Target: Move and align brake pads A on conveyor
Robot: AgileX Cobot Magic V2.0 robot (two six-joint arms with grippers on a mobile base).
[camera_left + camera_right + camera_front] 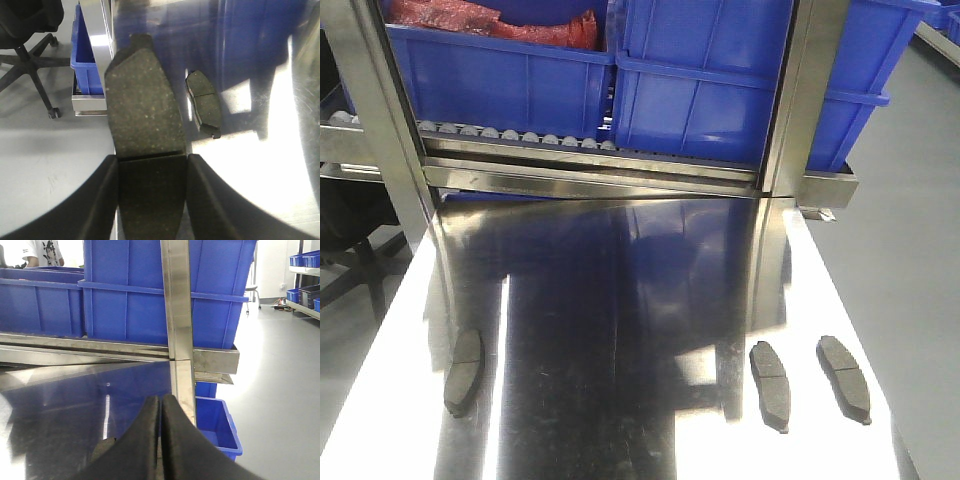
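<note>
Left gripper [152,159] clamps flat dark-grey oblong brake pad [142,100] over edge of shiny steel worktop [620,330]; right gripper [161,402] pinched shut, nothing visible between fingers. Three other pads [769,385] lie on worktop, conveyor in view. Task looks barely begun.

This is a factory or workshop floor: blue bins [720,90] stand on a steel roller rack [520,137] across the top of the front view, brake pads [768,385] lie on a steel table [620,300] below, and the right wrist view shows grey floor [280,390] with bin shelves [305,275] at upper right.
</note>
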